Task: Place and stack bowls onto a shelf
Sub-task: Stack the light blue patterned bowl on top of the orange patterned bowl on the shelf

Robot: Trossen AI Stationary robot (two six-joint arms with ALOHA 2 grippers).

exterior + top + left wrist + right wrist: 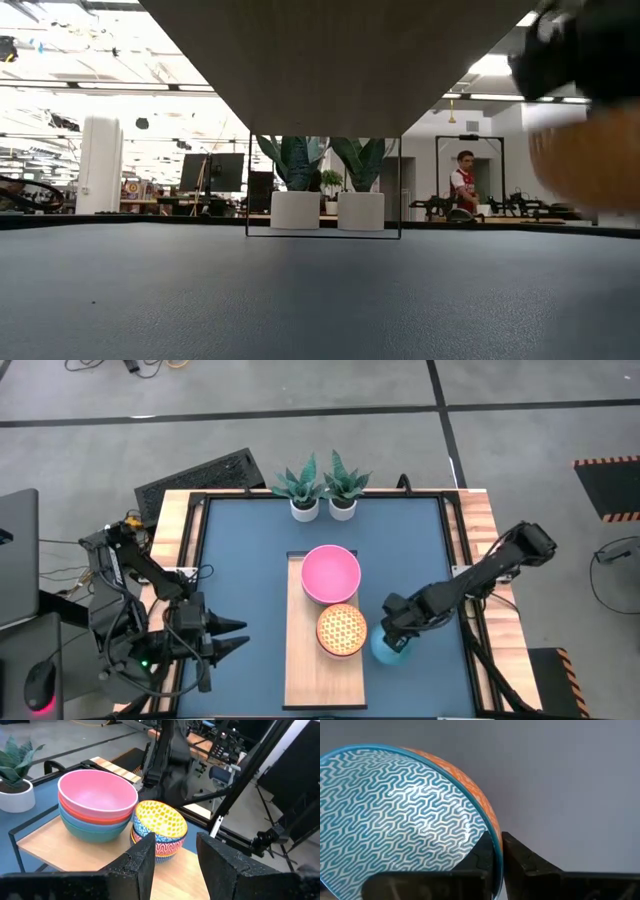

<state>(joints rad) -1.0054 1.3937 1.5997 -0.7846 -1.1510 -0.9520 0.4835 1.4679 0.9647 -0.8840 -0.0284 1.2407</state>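
Note:
The shelf (pixel 310 675) is a light wooden board on a thin black frame over the middle of the blue table. On it stand a stack of large bowls with a pink one (pixel 331 574) on top (pixel 97 795) and, nearer, a yellow patterned bowl (pixel 342 628) (pixel 159 825). Right of the shelf, my right gripper (pixel 395 640) is shut on a small bowl (pixel 395 815), blue-patterned inside and orange outside. My left gripper (pixel 235 638) waits open at the table's left, pointing at the shelf, nothing between its fingers (pixel 145 865). My right gripper pinches the blue patterned bowl's rim (pixel 492 837), one finger inside the bowl and one against its orange outer wall. The fingers come from above, pointing down. The bowl sits tilted in the hold; whether its base touches the table I cannot tell.
Two white pots with green plants (pixel 305 490) (pixel 343 485) stand at the table's far edge behind the shelf. In the low view the shelf's underside (pixel 330 60) spans the top and a person (pixel 462 180) stands in the room beyond. Open blue tabletop (pixel 250 560) lies left of the shelf.

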